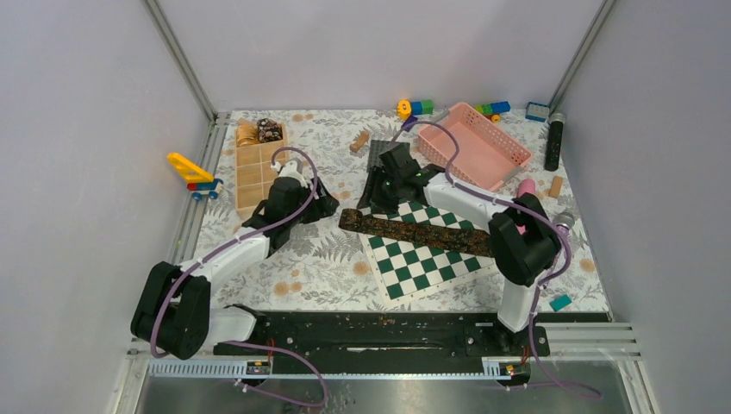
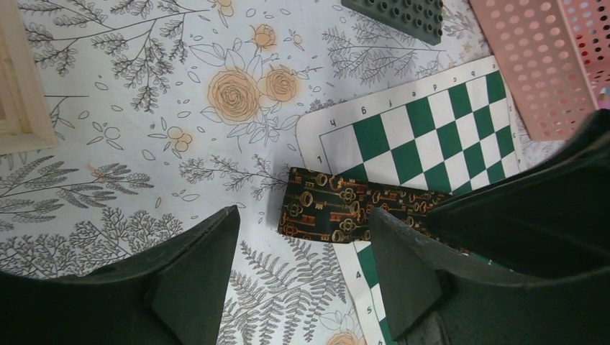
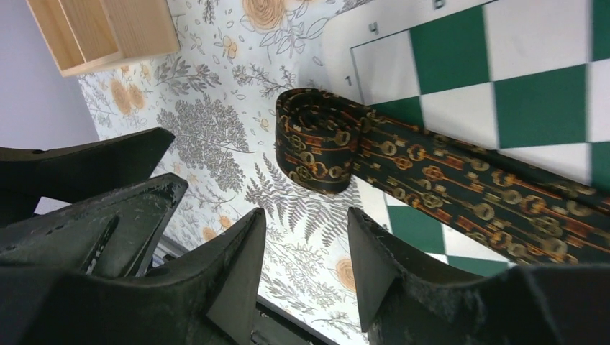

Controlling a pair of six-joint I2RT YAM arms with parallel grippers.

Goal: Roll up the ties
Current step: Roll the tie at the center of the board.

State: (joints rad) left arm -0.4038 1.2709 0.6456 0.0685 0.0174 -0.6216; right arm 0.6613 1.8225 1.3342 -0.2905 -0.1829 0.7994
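Observation:
A dark tie [image 1: 418,232] with a gold key pattern lies stretched across the green-and-white chessboard mat [image 1: 414,263]. Its left end [image 3: 316,147] is curled into a small loose coil on the floral cloth. My left gripper [image 1: 323,205] hovers open just left of that end [image 2: 324,212], nothing between its fingers [image 2: 194,273]. My right gripper [image 1: 379,185] stands open just behind the same end, and its fingertips [image 3: 248,244] frame bare cloth short of the coil. Two small coiled ties, one golden [image 1: 248,132] and one dark [image 1: 270,131], sit in the far compartments of the wooden organizer [image 1: 250,177].
A pink basket [image 1: 474,147] stands behind the mat on the right, its wall also in the left wrist view [image 2: 532,65]. A dark studded plate [image 2: 395,11] lies near it. A black cylinder [image 1: 554,142], toy blocks [image 1: 415,108] and a yellow toy [image 1: 191,172] sit around the edges.

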